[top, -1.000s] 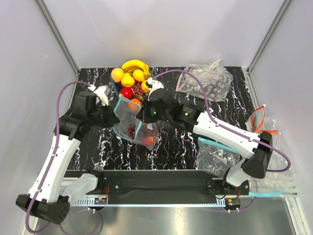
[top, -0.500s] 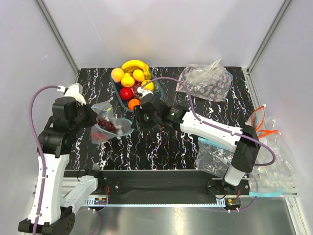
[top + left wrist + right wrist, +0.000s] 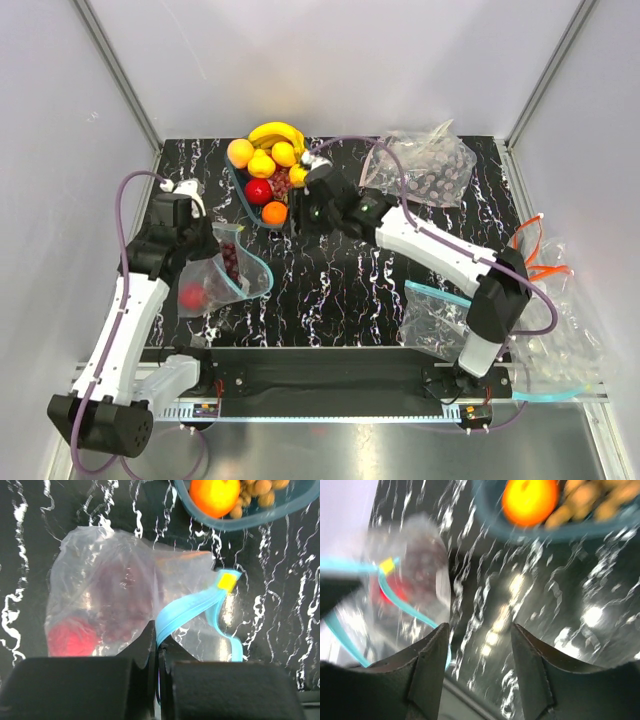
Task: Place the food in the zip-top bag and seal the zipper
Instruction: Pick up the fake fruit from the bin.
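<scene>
The black marbled bench (image 3: 340, 290) is carrying everything. The right arm (image 3: 440, 258) is stretching across its middle toward the far side, and the left arm (image 3: 130, 310) is reaching over its left part. A wrinkled clear bag (image 3: 420, 165) is lying at the far right corner, well apart from the left arm.

The zip-top bag (image 3: 215, 285) is held up by the left arm over the left part of the bench, near the fruit bowl (image 3: 235, 525) but not touching it. Its mouth is gaping, with the two sides of the zipper (image 3: 190, 612) spreading apart. The left arm's jaws are pressing together on the zipper at its near end, as the left wrist view is showing. The right arm's jaws are standing apart with nothing between them, hovering over bare bench just beside the bowl's near rim.

The bowl is holding a banana (image 3: 278, 131), yellow fruits (image 3: 262, 165), an orange (image 3: 215, 495) and a tan nut cluster (image 3: 262, 487). Inside the bag, dark grapes (image 3: 120, 605) are lying in the middle; a red apple (image 3: 72, 637) is sitting in the corner farthest from the bowl. A small yellow slider tab (image 3: 226, 581) is sitting on the zipper at the end nearest the bowl.
</scene>
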